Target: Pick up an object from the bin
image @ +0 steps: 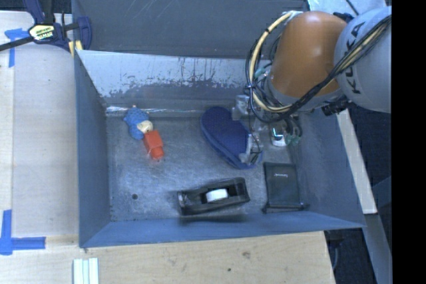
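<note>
Dark blue rounded fabric pouch (225, 132), gripper (253, 146) low at its right edge, apparently positioned for grasping; open or closed cannot be told.

Gripper (253, 146) low at right edge of blue pad (223, 133), perhaps touching; tape dispenser (213, 197), black box (282, 185) nearby

- The cover (303, 53) and cables (256, 70) are hiding the gripper's (253, 155) upper part.
- The gripper is covering the pouch's (223, 133) edge beneath it.
- The arm (369, 56) is running out of view behind the gripper.
</note>
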`<state>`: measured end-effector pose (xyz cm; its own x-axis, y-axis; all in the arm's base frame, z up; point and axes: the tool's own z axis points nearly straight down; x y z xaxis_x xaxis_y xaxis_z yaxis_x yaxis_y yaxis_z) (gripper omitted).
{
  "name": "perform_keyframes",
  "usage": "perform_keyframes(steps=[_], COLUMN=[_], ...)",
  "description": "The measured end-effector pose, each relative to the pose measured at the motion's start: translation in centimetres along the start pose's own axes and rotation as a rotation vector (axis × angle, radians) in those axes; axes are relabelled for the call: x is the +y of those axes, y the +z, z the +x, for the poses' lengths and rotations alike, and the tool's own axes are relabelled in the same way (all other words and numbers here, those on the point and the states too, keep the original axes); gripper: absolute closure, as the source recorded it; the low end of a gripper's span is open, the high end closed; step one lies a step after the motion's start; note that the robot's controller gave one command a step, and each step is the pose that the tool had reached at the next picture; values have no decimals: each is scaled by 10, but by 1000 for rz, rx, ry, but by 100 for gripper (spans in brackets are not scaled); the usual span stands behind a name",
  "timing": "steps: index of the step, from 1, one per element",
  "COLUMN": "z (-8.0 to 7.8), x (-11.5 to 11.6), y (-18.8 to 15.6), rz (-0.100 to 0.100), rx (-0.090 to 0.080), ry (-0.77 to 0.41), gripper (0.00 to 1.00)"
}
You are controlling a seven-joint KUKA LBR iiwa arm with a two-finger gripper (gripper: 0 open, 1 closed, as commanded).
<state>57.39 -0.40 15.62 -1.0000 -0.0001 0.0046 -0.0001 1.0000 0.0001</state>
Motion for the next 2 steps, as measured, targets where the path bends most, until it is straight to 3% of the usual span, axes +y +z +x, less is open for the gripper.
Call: perform_keyframes(steps=[1,2], z=[6,5], x=[-8,-8], y=[72,70], rz=[-1,-1], rx=[-8,-11], ry=[260,257], gripper=[0,100])
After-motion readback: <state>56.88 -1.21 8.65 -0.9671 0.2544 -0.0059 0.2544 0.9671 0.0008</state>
